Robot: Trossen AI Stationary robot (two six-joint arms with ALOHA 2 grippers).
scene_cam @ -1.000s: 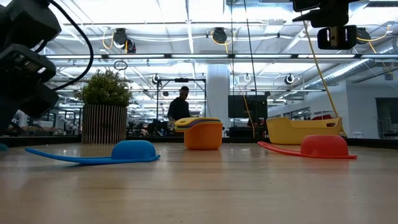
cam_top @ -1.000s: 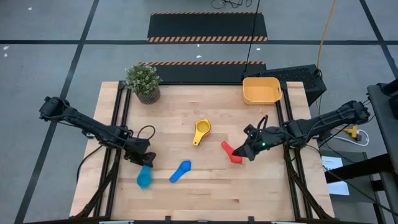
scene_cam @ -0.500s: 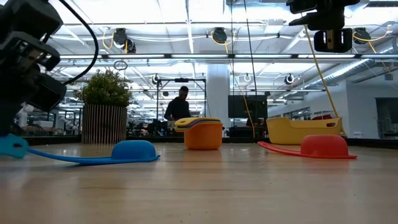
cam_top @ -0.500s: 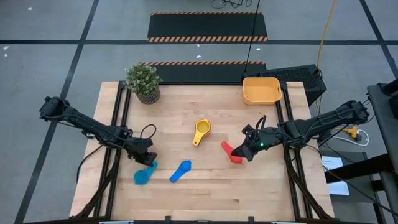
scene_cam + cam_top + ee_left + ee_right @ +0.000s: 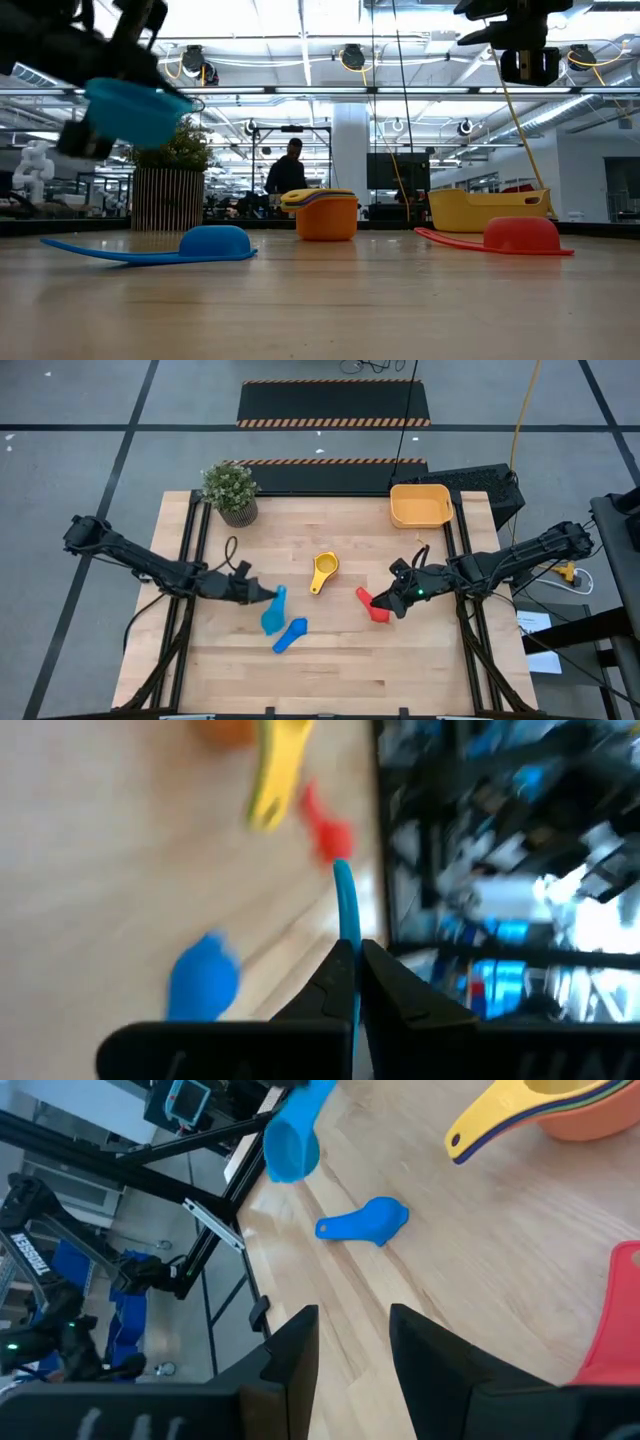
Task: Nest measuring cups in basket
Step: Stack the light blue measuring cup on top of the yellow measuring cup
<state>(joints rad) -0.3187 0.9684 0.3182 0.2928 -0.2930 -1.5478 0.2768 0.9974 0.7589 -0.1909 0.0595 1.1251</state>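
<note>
I am holding the teal cup (image 5: 272, 619) by its handle, my left gripper (image 5: 262, 596) clamped tight on it, carrying it above the table (image 5: 330, 660), clear of the wood; the blue cup (image 5: 291, 635) is lying upside down just beside it. My right gripper (image 5: 392, 603) is hovering over the red cup (image 5: 373, 605), fingers (image 5: 290, 1355) parted, gripping nothing; the yellow cup (image 5: 323, 571) is sitting mid-table, stacked in an orange 1 (image 5: 326, 218); the basket (image 5: 420, 506) is resting at the far right corner.

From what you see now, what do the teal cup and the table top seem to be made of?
The teal cup, held off the table top by the left gripper, looks like smooth moulded plastic: one even colour, thin handle. The table top looks like pale wood: joined planks with visible grain, matte finish.
</note>
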